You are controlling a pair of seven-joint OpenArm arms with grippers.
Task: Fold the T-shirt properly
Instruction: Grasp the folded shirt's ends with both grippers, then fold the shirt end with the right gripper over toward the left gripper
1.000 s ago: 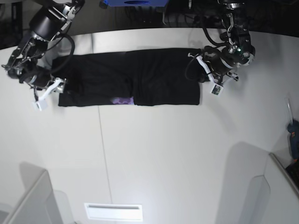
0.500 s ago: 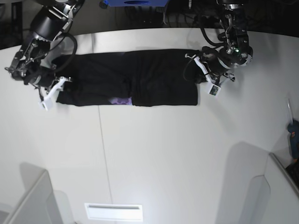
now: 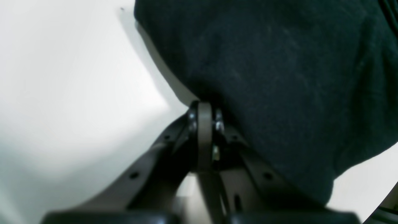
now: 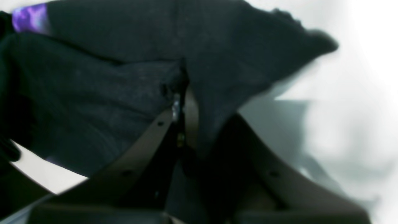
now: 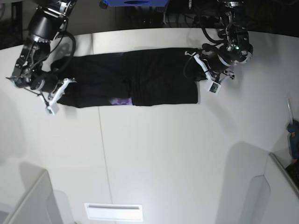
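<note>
- The T-shirt [image 5: 131, 84] lies on the white table [image 5: 154, 154] as a long black band folded lengthwise, running side to side along the table's far part, with both ends reaching the two arms.
- A small patch of purple print [image 5: 122, 100] peeks out at the band's near edge, about mid-length; in the right wrist view the same purple [image 4: 29, 18] shows at the top left corner of the cloth.
- The left gripper [image 3: 203, 107] sits at the shirt's end on the right side of the base view. Its fingers are pressed together with the black cloth's edge bunched against the tips — it is closed on the T-shirt, as far as the close view shows.
- The right gripper [image 4: 183, 90] is at the opposite end of the shirt. Its fingers are drawn together and a pinch of black fabric is gathered at the tips, so it grips the T-shirt; the view is blurred.
- In the base view the right arm [image 5: 37, 56] reaches down from the top left corner, the left arm [image 5: 229, 42] from the top right.
- A seam line [image 5: 105, 158] runs across the table from the shirt's near edge toward the viewer.
- A pale slotted plate [image 5: 113, 211] lies at the table's near edge, well apart from the shirt.
</note>
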